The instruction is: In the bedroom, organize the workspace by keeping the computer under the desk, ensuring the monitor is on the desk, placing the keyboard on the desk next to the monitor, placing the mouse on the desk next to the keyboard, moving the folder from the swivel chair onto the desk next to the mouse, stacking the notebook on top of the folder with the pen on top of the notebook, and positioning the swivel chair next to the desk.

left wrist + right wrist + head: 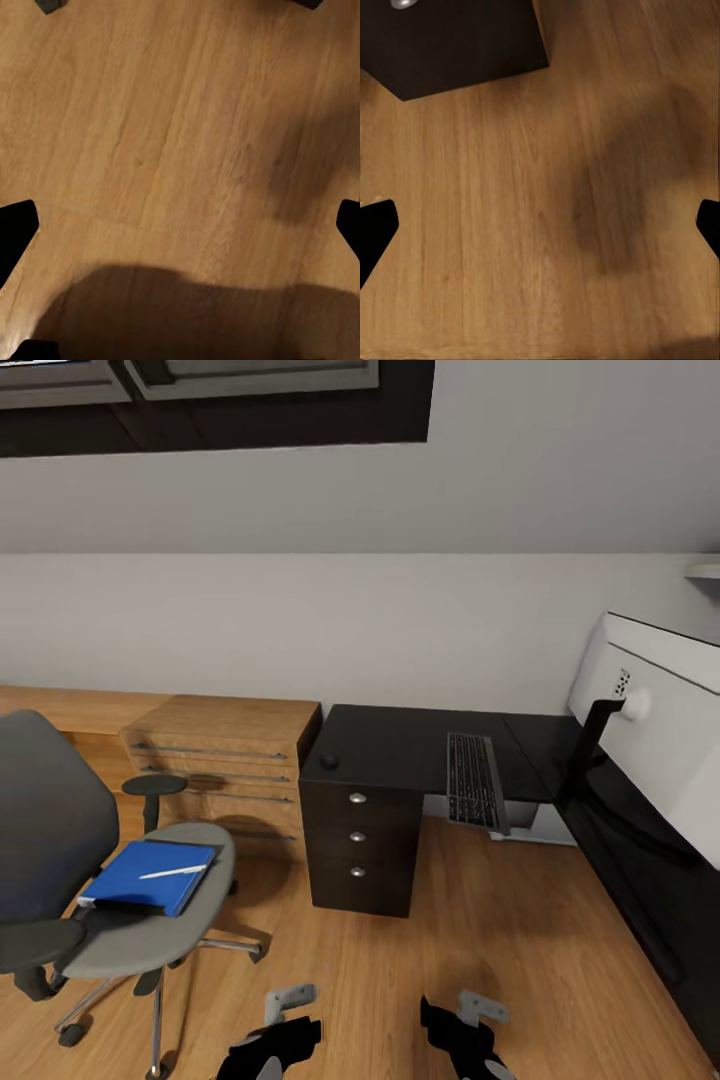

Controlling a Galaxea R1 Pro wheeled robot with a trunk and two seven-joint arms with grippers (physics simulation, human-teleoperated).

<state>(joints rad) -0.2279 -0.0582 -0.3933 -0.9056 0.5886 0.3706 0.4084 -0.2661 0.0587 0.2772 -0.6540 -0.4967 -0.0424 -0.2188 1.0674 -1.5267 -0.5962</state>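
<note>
Glossy black desk (400,745), flat blue folder (150,876) on grey swivel chair (150,930)

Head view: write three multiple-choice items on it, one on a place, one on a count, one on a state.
1. Where does the blue folder lie?
A. on the desk
B. on the swivel chair seat
C. on the floor

2. How many drawer knobs show on the black drawer unit?
A. one
B. three
C. five

3. How do the tools stand?
A. both open, holding nothing
B. left shut on the pen
C. right shut on the keyboard

Answers:
1. B, the folder rests on the swivel chair seat.
2. B, three silver knobs sit one above another.
3. A, left tool and right tool show spread fingertips over bare floor.
</note>
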